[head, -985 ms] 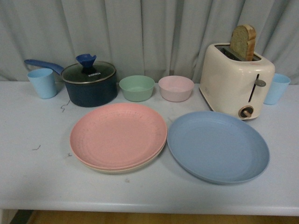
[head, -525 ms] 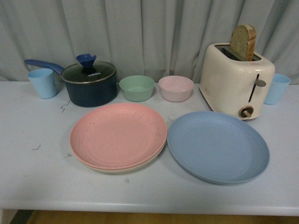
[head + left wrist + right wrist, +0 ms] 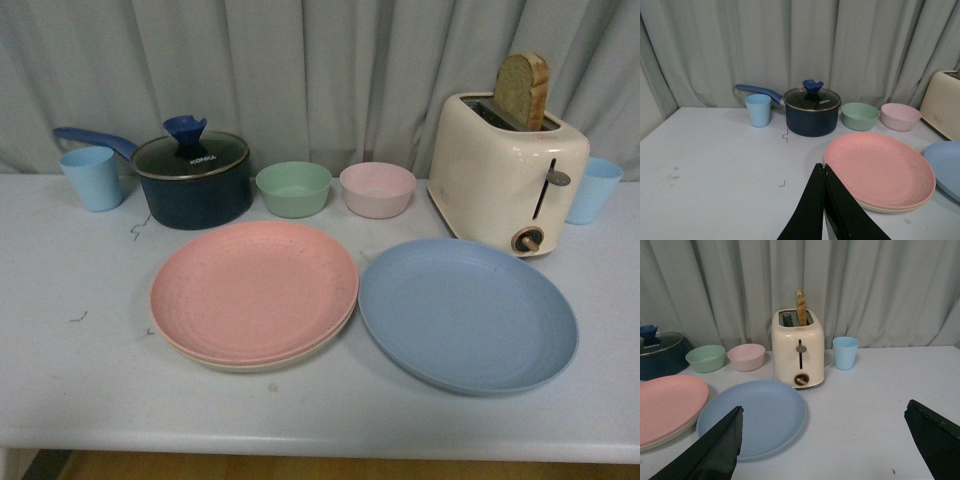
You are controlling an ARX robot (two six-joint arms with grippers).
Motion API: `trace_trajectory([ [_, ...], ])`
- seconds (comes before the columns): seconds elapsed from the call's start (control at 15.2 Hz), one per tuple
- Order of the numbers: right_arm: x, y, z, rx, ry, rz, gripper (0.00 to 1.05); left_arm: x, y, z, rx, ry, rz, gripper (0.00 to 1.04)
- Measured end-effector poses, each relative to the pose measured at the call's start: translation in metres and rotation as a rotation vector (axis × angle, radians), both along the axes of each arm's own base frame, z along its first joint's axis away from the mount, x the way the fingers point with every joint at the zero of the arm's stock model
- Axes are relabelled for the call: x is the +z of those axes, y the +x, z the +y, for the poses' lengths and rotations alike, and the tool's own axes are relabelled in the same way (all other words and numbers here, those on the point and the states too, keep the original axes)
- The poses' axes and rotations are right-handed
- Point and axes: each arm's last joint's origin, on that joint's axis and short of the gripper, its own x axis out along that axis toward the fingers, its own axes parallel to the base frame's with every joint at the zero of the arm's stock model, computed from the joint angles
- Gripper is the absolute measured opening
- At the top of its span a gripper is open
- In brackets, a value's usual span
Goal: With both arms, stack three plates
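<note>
Plates: you have the pink plate (image 3: 254, 290) stacked on the beige plate (image 3: 255, 366) left of centre, and the blue plate (image 3: 467, 313) alone to their right, all on the table (image 3: 80, 390).
Left gripper (image 3: 822, 167): your left wrist view shows its fingers pressed together with nothing between them, over bare table by the stack's near-left rim.
Left cup (image 3: 91, 178): pale blue, upright at the far left, just beside the pot's handle.
Pot (image 3: 193, 180): dark blue with its glass lid on; the handle points left behind the cup, and the pot stands on the far side of the stack.
Pink plate: on top and level, its right rim just beside the blue plate; you cannot tell whether they touch.
Beige plate: underneath; you see only a thin crescent of rim along the near and right edges.
Green bowl (image 3: 293, 189): upright, right of the pot.
Pink bowl (image 3: 377, 189): upright, just right of the green bowl.
Blue plate: flat on the table, on the near side of the toaster.
Toaster (image 3: 505, 175): cream, at the far right, with a slice of bread (image 3: 521, 90) standing up out of a slot.
Right cup (image 3: 593, 190): pale blue, partly hidden behind the toaster's right side.
Right gripper (image 3: 822, 412): your right wrist view shows its fingers spread wide and holding nothing, with bare table and the blue plate's near-right edge between them.
</note>
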Motion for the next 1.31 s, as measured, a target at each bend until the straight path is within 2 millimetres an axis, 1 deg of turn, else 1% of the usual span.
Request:
trace_trajectory([
  [0.13, 0.0, 0.0, 0.0, 0.0, 0.0, 0.0, 0.98, 0.0, 0.0, 0.0, 0.0, 0.0, -0.002, 0.02],
  [0.33, 0.0, 0.0, 0.0, 0.0, 0.0, 0.0, 0.98, 0.0, 0.0, 0.0, 0.0, 0.0, -0.001, 0.39],
  [0.39, 0.004, 0.004, -0.002, 0.128, -0.014, -0.033, 0.98, 0.0, 0.0, 0.0, 0.002, 0.0, 0.0, 0.52],
  [0.46, 0.009, 0.013, -0.009, 0.257, -0.015, -0.013, 0.98, 0.0, 0.0, 0.0, -0.004, 0.001, -0.002, 0.63],
  [0.59, 0.007, 0.038, -0.014, 0.51, 0.031, 0.012, 0.98, 0.0, 0.0, 0.0, 0.0, 0.0, -0.001, 0.88],
  [0.66, 0.013, 0.055, -0.02, 0.476, 0.034, -0.013, 0.98, 0.0, 0.0, 0.0, 0.0, 0.001, -0.001, 0.98],
  [0.72, 0.022, 0.082, -0.029, 0.387, 0.031, -0.05, 0.98, 0.0, 0.0, 0.0, 0.0, 0.001, -0.001, 0.98],
  [0.79, 0.024, 0.118, -0.038, 0.266, 0.053, -0.048, 0.98, 0.0, 0.0, 0.0, 0.0, 0.001, -0.001, 0.98],
  [0.85, 0.008, 0.156, -0.043, 0.144, 0.105, 0.068, 0.98, 0.0, 0.0, 0.0, 0.0, 0.001, -0.001, 0.98],
  [0.92, -0.014, 0.183, -0.041, 0.061, 0.151, 0.218, 0.98, 0.0, 0.0, 0.0, 0.0, 0.001, -0.001, 0.98],
  [0.99, -0.032, 0.202, -0.037, 0.003, 0.173, 0.336, 0.98, 0.0, 0.0, 0.0, 0.0, 0.001, -0.001, 0.98],
  [1.05, -0.045, 0.218, -0.03, -0.028, 0.189, 0.43, 0.98, 0.0, 0.0, 0.0, 0.0, 0.001, -0.001, 0.98],
  [1.12, -0.051, 0.234, -0.02, -0.052, 0.197, 0.494, 0.98, 0.0, 0.0, 0.0, 0.0, 0.001, -0.001, 0.98],
  [1.25, -0.06, 0.254, -0.007, -0.087, 0.218, 0.595, 0.98, 0.0, 0.0, 0.0, 0.0, 0.001, -0.001, 0.98],
  [1.31, -0.068, 0.258, -0.002, -0.109, 0.225, 0.651, 0.98, 0.0, 0.0, 0.0, 0.0, 0.001, -0.001, 0.98],
])
